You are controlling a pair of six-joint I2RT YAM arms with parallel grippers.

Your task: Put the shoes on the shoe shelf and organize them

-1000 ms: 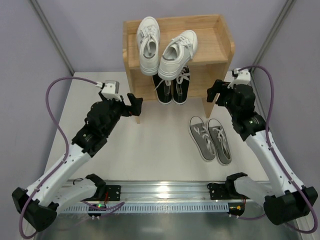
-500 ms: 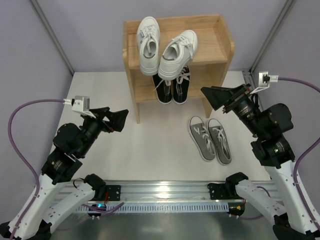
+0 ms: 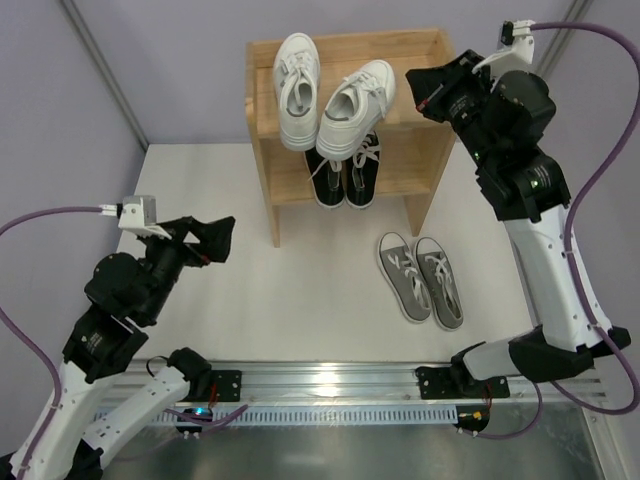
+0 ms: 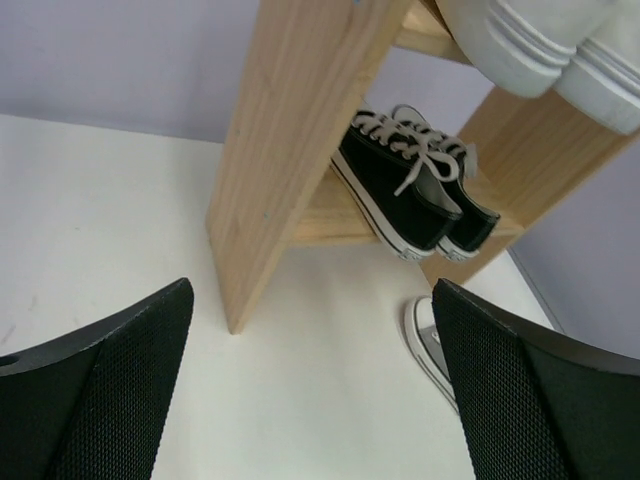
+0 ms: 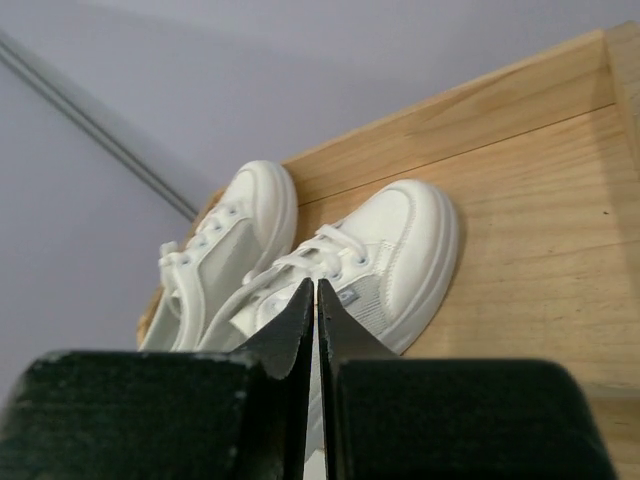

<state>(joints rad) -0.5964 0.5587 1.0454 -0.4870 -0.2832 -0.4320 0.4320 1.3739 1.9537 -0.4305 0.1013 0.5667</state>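
Observation:
The white shoes [image 3: 297, 90] [image 3: 355, 108] lie on top of the wooden shoe shelf [image 3: 425, 70], the right one angled over the front edge. The black pair [image 3: 345, 175] sits on the lower tier. On the table in front of the shelf, the grey pair [image 3: 420, 278] lies side by side. My right gripper [image 3: 418, 88] hovers over the shelf top's right part, shut and holding nothing, pointing at the white shoes [image 5: 390, 250]. My left gripper [image 3: 222, 238] is open, left of the shelf, facing its side panel [image 4: 290, 150] and the black shoes [image 4: 410, 195].
Purple enclosure walls and slanted metal posts [image 3: 105, 75] stand behind and beside the shelf. A metal rail [image 3: 330, 385] with the arm bases runs along the near edge. Purple cables [image 3: 600, 170] loop off both wrists. One grey shoe [image 4: 430, 345] shows beside the left gripper's right finger.
My right arm has risen and swung left over the shelf top, and its jaws have closed. My left arm has drawn back slightly toward the near left, still open.

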